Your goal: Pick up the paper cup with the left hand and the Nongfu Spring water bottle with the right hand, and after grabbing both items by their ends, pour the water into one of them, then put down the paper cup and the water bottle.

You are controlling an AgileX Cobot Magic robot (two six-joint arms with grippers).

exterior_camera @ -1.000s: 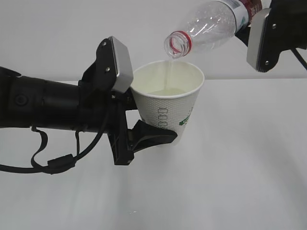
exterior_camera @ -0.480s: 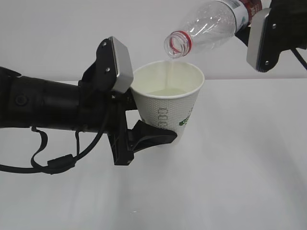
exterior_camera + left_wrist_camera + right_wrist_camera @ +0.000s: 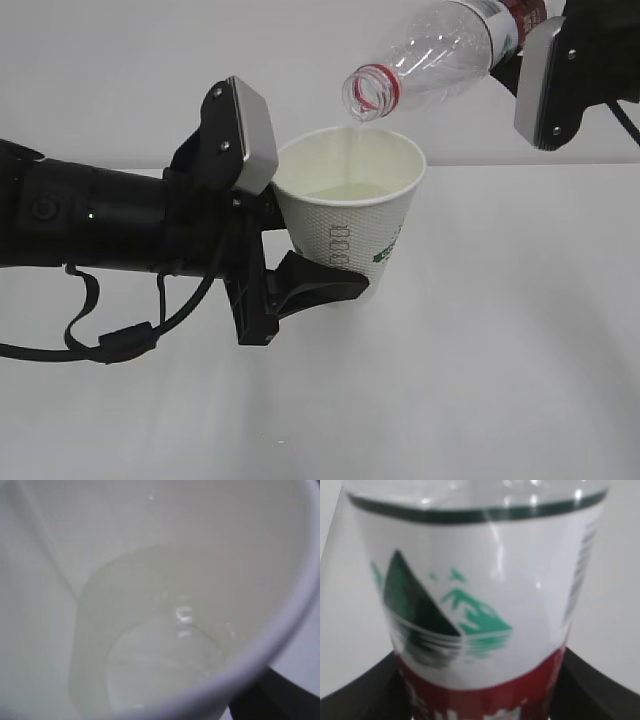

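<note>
My left gripper (image 3: 348, 272) is shut on the lower part of the white paper cup (image 3: 350, 235), which it holds upright above the table. One black finger (image 3: 320, 285) shows in front; the other is hidden behind the cup. A pale pool of water (image 3: 345, 190) lies inside the cup and fills the left wrist view, water (image 3: 160, 665) below the rim (image 3: 280, 630). My right gripper (image 3: 520, 25) is shut on the labelled end of the Nongfu Spring water bottle (image 3: 440, 55). The bottle is tilted mouth-down just over the cup's rim. Its label (image 3: 480, 605) sits between black fingers (image 3: 600, 690).
A plain white table (image 3: 500, 380) lies under both arms, with a white wall behind. A black cable (image 3: 110, 345) hangs in a loop beneath the left arm.
The thin stream from the bottle's mouth has faded to almost nothing. Cup, bottle and both arms have kept their places.
</note>
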